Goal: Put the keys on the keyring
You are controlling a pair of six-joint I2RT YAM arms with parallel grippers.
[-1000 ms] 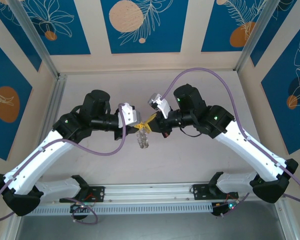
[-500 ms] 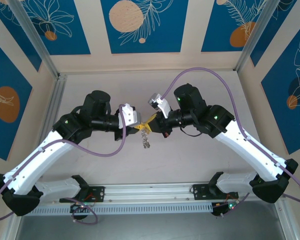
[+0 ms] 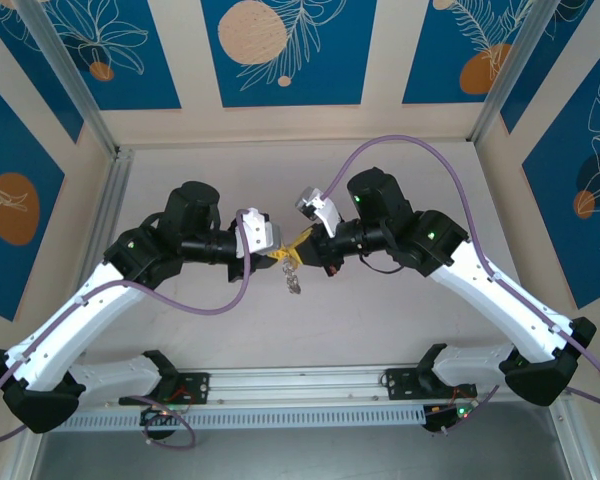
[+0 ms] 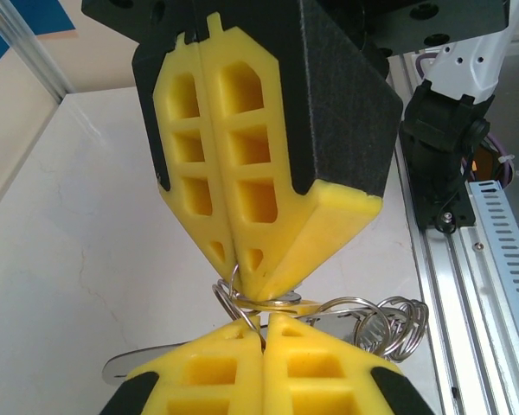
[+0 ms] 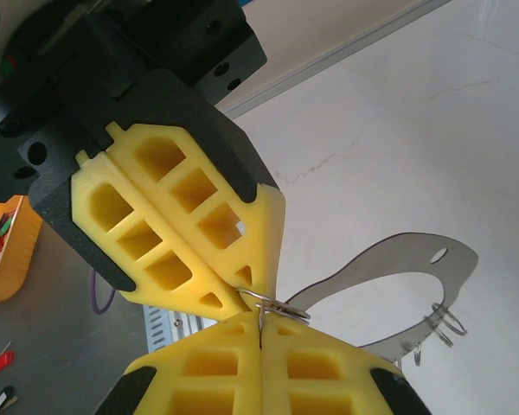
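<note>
Above the middle of the counter (image 3: 380,330), the left tool (image 3: 281,256) and the right tool (image 3: 300,243) met tip to tip, each with its jaws pressed together. Between the tips sat a small split ring (image 4: 240,303) of thin wire. Both wrist views suggested that each tool pinched that wire in its seam, though at such close range the exact bite was hard to make out.

Over the last second the arms had barely shifted; what changed was the bunch of small metal rings hanging below the tips. It had been a longer, smeared shape, and now hung shorter, sharper and slightly further right, so it had probably swung and was settling. That read as fine work on the ring rather than a carry. The keyring (image 5: 406,249), a flat grey hoop with a hole at one end, stuck out sideways from the pinch, well off the counter, with tiny silvery rings on its edge. Whether the small yellow-orange one was already threaded I could not tell; it was lost against the yellow jaws.

Around them lay the purple cables (image 3: 400,138), the slotted rail (image 3: 300,385) at the near edge and an orange bin (image 5: 4,251) off to one side. The main obstruction was the tools' own bulky tips, which crowded the ring and left little room to open its coil.
</note>
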